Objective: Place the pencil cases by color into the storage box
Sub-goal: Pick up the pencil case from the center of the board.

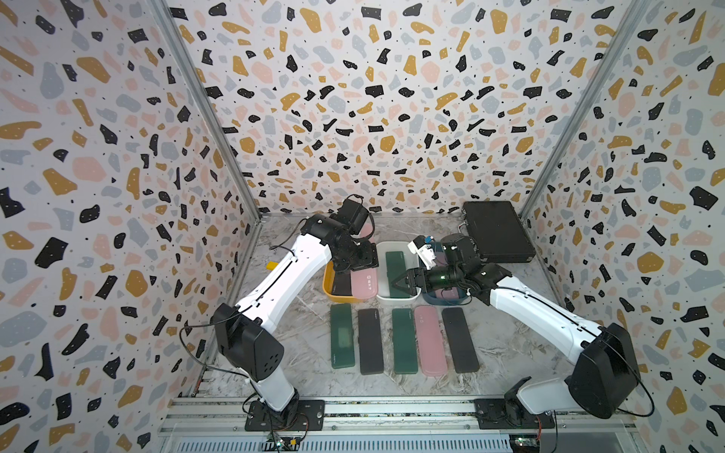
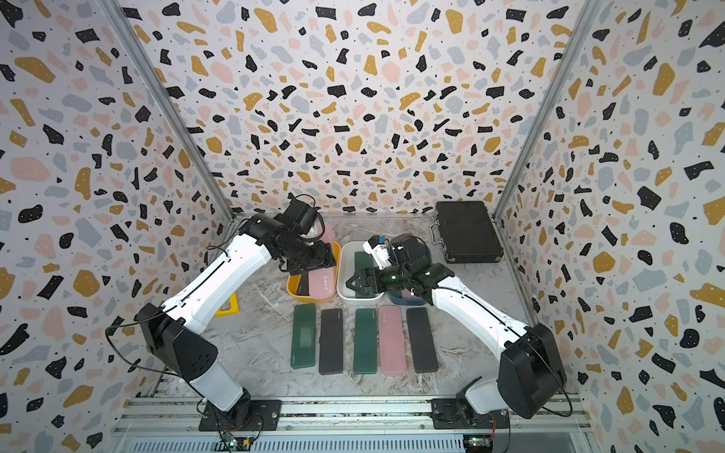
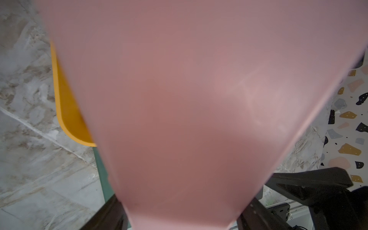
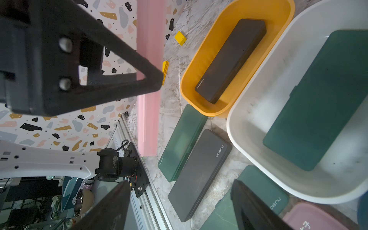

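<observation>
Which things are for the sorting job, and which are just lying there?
Job: flat pink pencil case held by left gripper; five pink, green, black cases in a row; yellow plastic tub; white tub; blue tub.
Lying about: large black briefcase; small yellow block.

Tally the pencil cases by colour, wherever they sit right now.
Pink cases: 3 (one gripped in the left pincer, one mostly hidden in the blue bin)
Green cases: 3
Black cases: 3
Total: 9
</observation>
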Robot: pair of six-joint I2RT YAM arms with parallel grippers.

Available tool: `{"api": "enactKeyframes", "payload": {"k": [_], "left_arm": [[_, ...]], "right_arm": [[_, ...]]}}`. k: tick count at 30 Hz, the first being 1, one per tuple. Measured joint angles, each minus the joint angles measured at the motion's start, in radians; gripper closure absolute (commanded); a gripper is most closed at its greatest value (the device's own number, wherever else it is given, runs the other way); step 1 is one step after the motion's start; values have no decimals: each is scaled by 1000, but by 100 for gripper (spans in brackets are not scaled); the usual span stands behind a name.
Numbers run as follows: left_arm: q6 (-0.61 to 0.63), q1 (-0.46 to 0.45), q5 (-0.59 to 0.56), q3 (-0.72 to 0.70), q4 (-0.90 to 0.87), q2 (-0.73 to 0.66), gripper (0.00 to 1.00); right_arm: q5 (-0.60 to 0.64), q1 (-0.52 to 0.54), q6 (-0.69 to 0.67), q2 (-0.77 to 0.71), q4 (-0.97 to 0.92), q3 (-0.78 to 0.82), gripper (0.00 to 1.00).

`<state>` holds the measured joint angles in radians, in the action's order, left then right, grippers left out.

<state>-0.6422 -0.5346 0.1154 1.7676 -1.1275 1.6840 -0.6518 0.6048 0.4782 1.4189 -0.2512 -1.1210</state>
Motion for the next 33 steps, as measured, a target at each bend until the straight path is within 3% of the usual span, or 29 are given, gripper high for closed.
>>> {"api": "enactKeyframes", "payload": {"k": [15, 26, 31, 33], "left_arm": [[-49, -31, 28, 2, 58, 16, 31], [-84, -38, 70, -26, 124, 16, 31], [-95, -38, 79, -36, 140, 16, 31], [-98, -38, 80, -40, 149, 14, 31]], "right_arm": [[14, 53, 76, 103, 113, -18, 32], [28, 82, 126, 131, 182, -36, 55], [35, 83, 142, 140, 208, -36, 70], [34, 82, 152, 143, 208, -36, 72]]}}
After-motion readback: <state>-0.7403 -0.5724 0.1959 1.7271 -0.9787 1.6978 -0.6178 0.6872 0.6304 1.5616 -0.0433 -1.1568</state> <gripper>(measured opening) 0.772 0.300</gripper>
